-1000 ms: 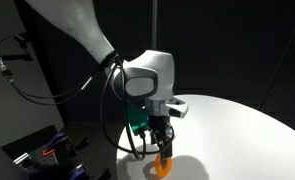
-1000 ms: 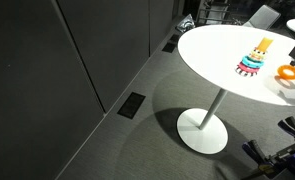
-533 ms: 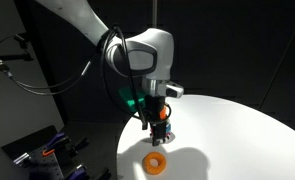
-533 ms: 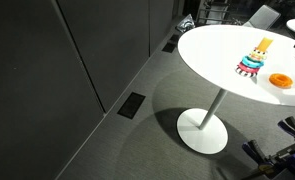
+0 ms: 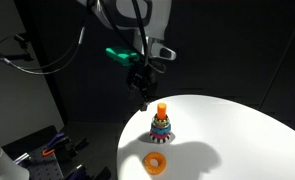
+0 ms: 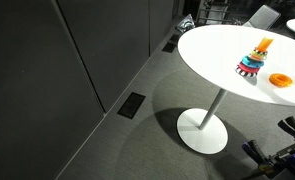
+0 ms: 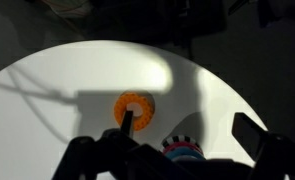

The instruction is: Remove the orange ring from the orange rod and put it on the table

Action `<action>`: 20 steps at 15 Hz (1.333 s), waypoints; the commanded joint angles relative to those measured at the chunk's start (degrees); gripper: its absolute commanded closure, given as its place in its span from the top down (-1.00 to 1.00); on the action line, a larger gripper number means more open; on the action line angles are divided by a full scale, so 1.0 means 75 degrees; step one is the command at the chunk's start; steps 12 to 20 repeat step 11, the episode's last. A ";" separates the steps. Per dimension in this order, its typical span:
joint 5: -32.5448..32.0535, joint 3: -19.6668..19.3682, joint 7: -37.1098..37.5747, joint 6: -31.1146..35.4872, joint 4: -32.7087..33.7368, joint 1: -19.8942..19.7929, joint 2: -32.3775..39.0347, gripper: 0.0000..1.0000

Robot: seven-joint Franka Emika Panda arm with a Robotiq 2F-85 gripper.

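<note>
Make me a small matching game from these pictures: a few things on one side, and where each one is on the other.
Things:
1. orange ring
2. orange rod
3. end effector

Places:
A. raised in the air, open, holding nothing
B. lying flat on the white table, beside the toy
C. standing upright through the stacked rings

Pairs: 1-B, 2-C, 3-A

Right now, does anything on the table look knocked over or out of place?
Nothing stands out. The orange ring lies flat on the table, apart from the ring stack, which stands upright with the tip of the orange rod bare. The end effector hangs above.
</note>
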 commanded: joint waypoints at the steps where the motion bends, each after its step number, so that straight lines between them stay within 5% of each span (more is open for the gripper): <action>1: 0.0380 0.0067 -0.0725 -0.0559 0.0225 0.0074 -0.0656 1.00; 7: 0.0432 0.0102 -0.1017 -0.0222 0.0112 0.0292 -0.1472 1.00; 20: 0.0320 0.0100 -0.0826 -0.0303 0.0152 0.0305 -0.1369 1.00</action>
